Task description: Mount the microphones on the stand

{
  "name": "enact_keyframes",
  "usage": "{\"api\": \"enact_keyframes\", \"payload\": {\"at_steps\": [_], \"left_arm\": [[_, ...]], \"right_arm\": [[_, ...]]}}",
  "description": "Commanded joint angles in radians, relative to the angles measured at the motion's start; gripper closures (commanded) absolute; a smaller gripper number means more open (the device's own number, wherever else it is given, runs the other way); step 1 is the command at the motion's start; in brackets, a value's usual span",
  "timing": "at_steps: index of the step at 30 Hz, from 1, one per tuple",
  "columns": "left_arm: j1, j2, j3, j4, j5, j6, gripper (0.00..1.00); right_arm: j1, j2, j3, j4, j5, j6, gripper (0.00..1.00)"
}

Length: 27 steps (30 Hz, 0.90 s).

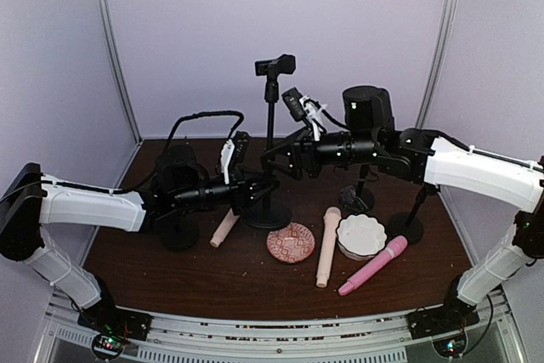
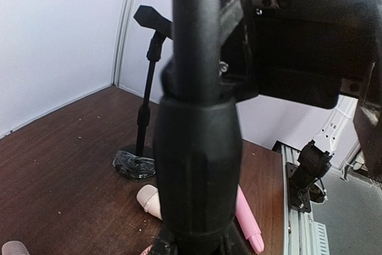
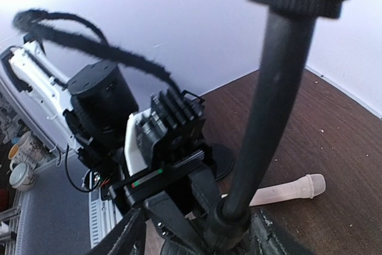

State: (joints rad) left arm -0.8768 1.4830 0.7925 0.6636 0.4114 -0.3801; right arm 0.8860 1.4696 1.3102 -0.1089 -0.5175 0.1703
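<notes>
The black microphone stand (image 1: 270,129) stands mid-table with an empty clip (image 1: 275,65) on top. My left gripper (image 1: 260,189) is shut on its lower pole; the thick collar (image 2: 200,165) fills the left wrist view between the fingers. My right gripper (image 1: 275,159) is higher on the same pole (image 3: 262,117), jaws spread wide around it. One peach microphone (image 1: 225,229) lies left of the stand's base and shows in the right wrist view (image 3: 286,190). A second peach microphone (image 1: 327,246) and the pink microphone (image 1: 374,265) lie front right.
A red patterned dish (image 1: 291,242) and a white scalloped dish (image 1: 360,235) sit among the microphones. More black stands rise at the left (image 1: 178,235) and right (image 1: 406,229), with another (image 1: 357,201) behind the right arm. A far stand (image 2: 146,117) shows in the left wrist view.
</notes>
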Motion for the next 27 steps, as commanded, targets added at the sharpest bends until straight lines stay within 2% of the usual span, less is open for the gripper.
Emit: {"api": "enact_keyframes", "payload": {"at_steps": [1, 7, 11, 13, 15, 16, 19, 23, 26, 27], "left_arm": [[0.006, -0.048, 0.007, 0.072, -0.06, 0.016, 1.0], [0.005, -0.067, -0.001, 0.04, -0.097, 0.03, 1.0], [0.005, -0.063, 0.002, 0.041, -0.105, 0.029, 1.0], [0.004, -0.061, 0.005, 0.041, -0.106, 0.029, 1.0], [0.004, -0.058, 0.007, 0.043, -0.104, 0.027, 1.0], [0.004, -0.058, 0.007, 0.043, -0.1, 0.027, 1.0], [0.006, -0.061, 0.009, 0.052, -0.047, 0.037, 1.0], [0.023, -0.039, 0.037, 0.071, 0.201, 0.052, 1.0], [0.03, -0.024, 0.058, 0.068, 0.316, 0.057, 1.0], [0.03, -0.022, 0.061, 0.063, 0.332, 0.065, 1.0]], "right_arm": [[0.01, 0.056, 0.051, 0.047, 0.133, 0.131, 0.43], [0.015, 0.092, 0.086, -0.013, 0.182, 0.183, 0.5], [0.015, 0.108, 0.099, -0.034, 0.174, 0.19, 0.62], [0.015, 0.114, 0.102, -0.035, 0.159, 0.188, 0.75], [0.013, 0.122, 0.105, -0.037, 0.13, 0.182, 0.97], [0.011, 0.127, 0.11, -0.04, 0.104, 0.175, 1.0], [-0.001, 0.132, 0.12, -0.058, -0.083, 0.04, 1.0], [-0.027, 0.094, 0.071, -0.092, -0.278, -0.201, 1.0], [-0.076, 0.11, 0.088, -0.131, -0.401, -0.266, 1.0], [-0.09, 0.118, 0.1, -0.156, -0.411, -0.284, 0.94]]}}
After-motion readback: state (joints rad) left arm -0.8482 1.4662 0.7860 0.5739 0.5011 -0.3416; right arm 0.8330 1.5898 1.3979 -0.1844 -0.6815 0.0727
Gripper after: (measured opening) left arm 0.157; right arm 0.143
